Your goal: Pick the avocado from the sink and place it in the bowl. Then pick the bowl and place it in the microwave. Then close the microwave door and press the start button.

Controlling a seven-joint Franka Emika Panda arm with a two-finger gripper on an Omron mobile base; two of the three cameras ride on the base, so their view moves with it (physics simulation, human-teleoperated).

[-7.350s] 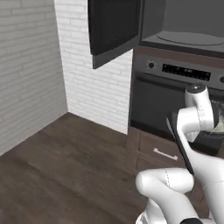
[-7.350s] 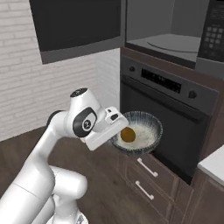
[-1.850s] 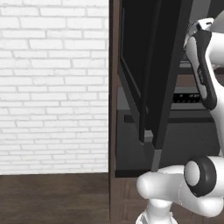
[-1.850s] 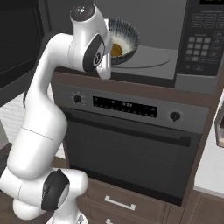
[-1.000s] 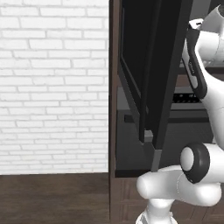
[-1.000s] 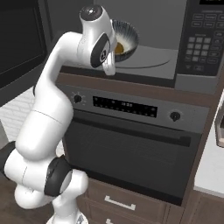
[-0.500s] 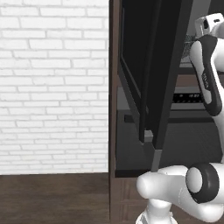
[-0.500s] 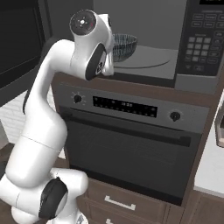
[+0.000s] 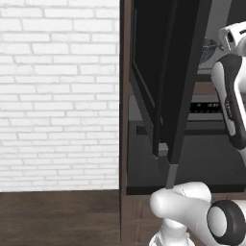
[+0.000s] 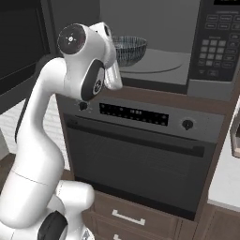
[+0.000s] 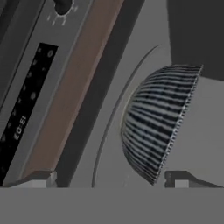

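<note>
The grey ribbed bowl [image 10: 129, 49] stands upright on the round glass plate [image 10: 157, 66] inside the open microwave [image 10: 187, 28]. The bowl [image 11: 157, 122] appears side-on in the hand view and shows as a sliver [image 9: 207, 48] past the door edge. The avocado is hidden from all views, and the sink is out of view. My gripper [image 11: 111, 178] is open, its fingertips [image 11: 43, 177] wide apart and just short of the bowl, holding nothing. The microwave door [image 9: 168, 72] hangs open to the left, also seen as the microwave door [image 10: 23, 42]. In the right base view my wrist covers the fingers.
The microwave keypad [image 10: 218, 42] is on the right of the cavity. Below it is the oven [image 10: 140, 154] with a knob [image 10: 187, 124] and a bar handle, then drawers [image 10: 126, 218]. A white brick wall [image 9: 57, 96] stands left of the cabinet.
The gripper opened and let go of the bowl, which stays on the microwave plate. The hand has drawn back out of the cavity and lowered a little.
</note>
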